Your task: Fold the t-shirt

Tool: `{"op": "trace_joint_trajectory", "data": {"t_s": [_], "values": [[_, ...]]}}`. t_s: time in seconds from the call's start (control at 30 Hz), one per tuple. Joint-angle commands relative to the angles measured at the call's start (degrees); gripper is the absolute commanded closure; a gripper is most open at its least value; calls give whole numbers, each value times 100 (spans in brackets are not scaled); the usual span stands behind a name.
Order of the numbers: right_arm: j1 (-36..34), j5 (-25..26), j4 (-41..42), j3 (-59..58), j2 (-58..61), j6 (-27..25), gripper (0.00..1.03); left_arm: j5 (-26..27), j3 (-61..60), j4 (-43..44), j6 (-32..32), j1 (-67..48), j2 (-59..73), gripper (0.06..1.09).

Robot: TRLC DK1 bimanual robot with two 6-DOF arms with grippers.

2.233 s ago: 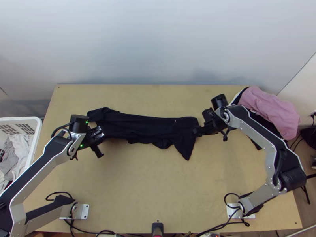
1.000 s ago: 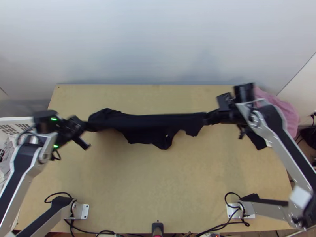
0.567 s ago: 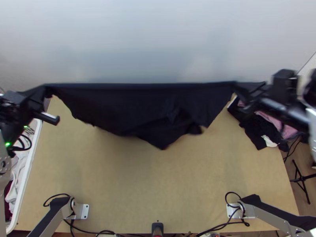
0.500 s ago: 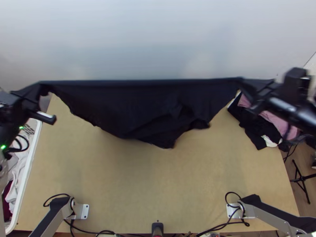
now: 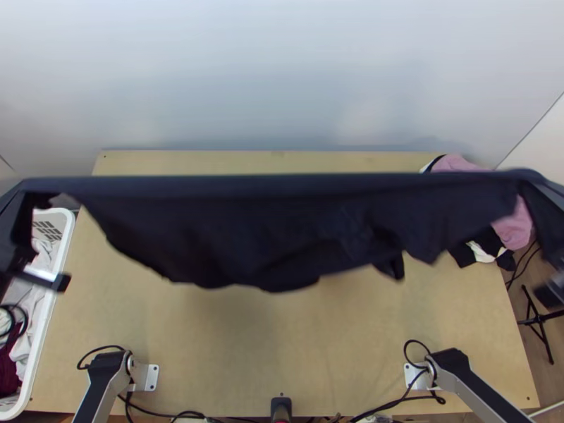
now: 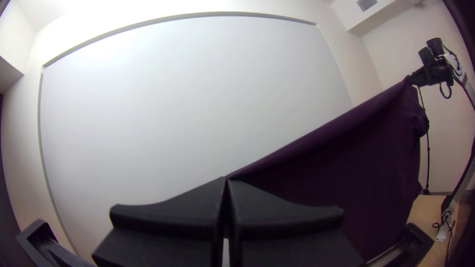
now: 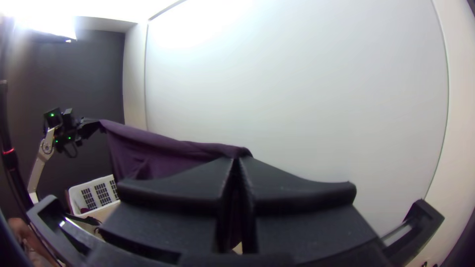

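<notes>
While a pale wall (image 5: 282,70) backs the wooden table (image 5: 233,352), left claw (image 5: 15,201) and right claw (image 5: 553,197), closed, hold the dark t-shirt (image 5: 211,225) taut mid-frame.

black fingers (image 7: 168,198) clamped together on the t-shirt (image 7: 148,153), cloth pulled across to the other arm (image 7: 45,148), white basket (image 7: 99,194) down below

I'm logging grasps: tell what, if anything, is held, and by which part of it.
The t-shirt, by its upper edge: one end in the left pincer, the other in the right pincer.
</notes>
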Motion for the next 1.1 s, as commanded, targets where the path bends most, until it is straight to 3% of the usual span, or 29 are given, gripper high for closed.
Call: {"op": "trace_joint_trajectory", "data": {"t_s": [0.0,0.17,0.3,0.37,0.5,0.6,0.67,0.83,1.07], "values": [[-422,-31,-196,24,-490,73,100,-31,544,-346,-234,-53,-346,105],[-563,-181,-196,-240,-490,134,100,-39,16,-293,-23,-62,-320,105],[-571,-163,-213,-1303,-279,99,100,-101,-1223,5,671,17,-294,105],[-545,-163,-116,-2261,-85,-156,100,-22,-2093,199,943,-9,-215,105],[-580,-145,798,-4177,477,-674,100,13,-3605,1007,1603,-97,242,105],[-519,-137,1395,-4713,1409,-850,100,22,-3886,1464,1787,-123,910,105],[-563,-110,1861,-4731,2261,-894,100,5,-3824,1746,1822,-220,1578,105],[-545,-93,1914,-3676,4291,-1043,100,-127,-3244,2036,1910,-492,3670,105],[-141,127,1738,-1734,5742,-1246,100,-1129,-2190,2739,2139,-826,5788,105]]}}
